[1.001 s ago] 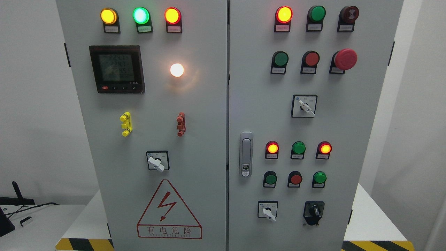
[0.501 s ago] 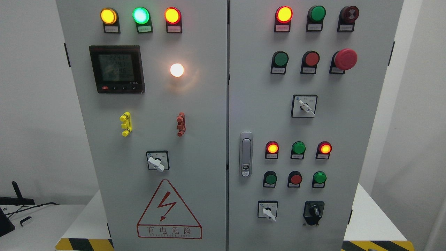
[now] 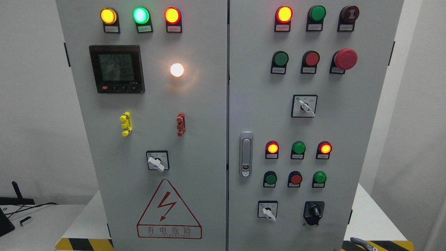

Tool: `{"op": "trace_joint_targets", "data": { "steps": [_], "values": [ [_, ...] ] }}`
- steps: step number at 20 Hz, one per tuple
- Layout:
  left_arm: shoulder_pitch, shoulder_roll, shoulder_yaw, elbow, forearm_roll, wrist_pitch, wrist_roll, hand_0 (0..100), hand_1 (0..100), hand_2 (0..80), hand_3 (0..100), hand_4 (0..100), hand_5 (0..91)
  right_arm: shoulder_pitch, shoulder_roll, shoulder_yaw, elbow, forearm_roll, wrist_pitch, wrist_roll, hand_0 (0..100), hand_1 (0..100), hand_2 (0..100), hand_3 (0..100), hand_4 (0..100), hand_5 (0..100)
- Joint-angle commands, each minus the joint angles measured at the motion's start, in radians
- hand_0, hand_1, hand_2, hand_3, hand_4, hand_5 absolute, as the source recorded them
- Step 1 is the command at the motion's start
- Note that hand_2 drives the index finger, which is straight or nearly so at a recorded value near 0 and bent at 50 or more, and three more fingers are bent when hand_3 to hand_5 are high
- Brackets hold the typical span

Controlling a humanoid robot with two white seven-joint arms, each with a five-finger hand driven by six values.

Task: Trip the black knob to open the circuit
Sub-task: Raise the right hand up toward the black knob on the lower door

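Black knob (image 3: 314,211) sits at the lower right of the grey control cabinet (image 3: 209,115), on the right door, just right of a white selector switch (image 3: 268,210) and below a row of green and red pushbuttons (image 3: 295,179). Nothing touches it. On the left door are a digital meter (image 3: 116,69) and a red warning triangle (image 3: 169,210). A silver door latch (image 3: 246,153) stands near the seam. Only a dark tip of the right hand (image 3: 362,243) shows at the bottom edge; whether its fingers are spread or curled cannot be told.
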Motion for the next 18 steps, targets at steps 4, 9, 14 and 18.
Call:
{"op": "trace_joint_targets", "data": {
  "steps": [4,9,14,18],
  "values": [
    [0.0,-0.001,0.0,-0.001,-0.031,0.0,-0.001,12,39,0.0,0,0,0.0,-0.048,0.02,0.039,0.098,0.003,0.002,0.0,35,78,37,69,75,91],
    [0.0,0.001,0.0,0.001,-0.031,0.0,-0.001,12,39,0.0,0,0,0.0,-0.086,0.02,0.041,0.132,0.003,0.025,0.0,34,78,37,69,75,91],
    [0.0,0.001,0.0,0.001,-0.031,0.0,-0.001,12,39,0.0,0,0,0.0,-0.147,0.023,0.027,0.202,0.002,0.025,0.0,34,78,38,69,75,91],
    [0.0,0.001,0.0,0.001,-0.031,0.0,-0.001,12,39,0.0,0,0,0.0,-0.18,0.023,0.013,0.239,0.0,0.025,-0.001,34,78,38,69,75,91]
  ]
}}
